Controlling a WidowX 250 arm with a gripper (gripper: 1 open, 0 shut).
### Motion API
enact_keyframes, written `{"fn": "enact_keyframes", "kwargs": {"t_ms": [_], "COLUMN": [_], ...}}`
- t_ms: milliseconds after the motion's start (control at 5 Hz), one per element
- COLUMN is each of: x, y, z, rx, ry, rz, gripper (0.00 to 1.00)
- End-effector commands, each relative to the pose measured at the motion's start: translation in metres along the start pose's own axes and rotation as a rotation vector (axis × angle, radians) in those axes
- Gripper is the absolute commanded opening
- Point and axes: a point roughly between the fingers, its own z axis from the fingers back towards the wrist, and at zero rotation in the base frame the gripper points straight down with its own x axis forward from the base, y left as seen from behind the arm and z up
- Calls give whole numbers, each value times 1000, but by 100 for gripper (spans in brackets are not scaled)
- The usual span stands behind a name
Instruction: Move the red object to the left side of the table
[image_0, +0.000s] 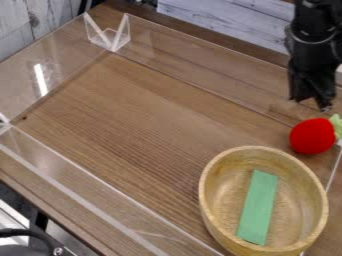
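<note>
Brown wood-grain covers the table (134, 110), which fills most of the frame and is edged by low clear acrylic walls (54, 50). My gripper (315, 97) hangs at the upper right of the picture, dark and pointing steeply downward, with its jaws apart. Nothing sits between them; I have hold of nothing. Its tip is above the table surface, apart from everything on it.

Just below the gripper, at the right edge of the frame, the red object (314, 136) rests on the table. It is a small round bright-red toy fruit, and a bit of pale green leaf shows at its right side, against the frame's edge. A clear gap separates it from my gripper tip. It sits on the right side of the table, far from the left side.

Below the fruit, in the lower right of the frame, stands a round light-wood bowl (214, 185), near the fruit but not touching it as far as I can see. A flat green strip (259, 207) lies inside the bowl, running lengthwise from its middle toward its lower rim.

At the upper left of the frame, a small folded piece of clear acrylic (107, 33) stands at the back wall.
</note>
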Motion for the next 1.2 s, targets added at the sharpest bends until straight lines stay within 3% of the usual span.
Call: {"fn": "enact_keyframes", "kwargs": {"t_ms": [0, 200, 600, 800, 1000], "x": [1, -13, -26, -28, -30], "y": [8, 8, -8, -6, -6], "z": [8, -8, -30, -26, -22], "rx": [12, -7, -91, -86, -90], "ry": [-65, -51, -54, -67, -84], "rz": [-15, -25, -134, -161, -193], "gripper": [100, 100, 100, 0, 0]}}
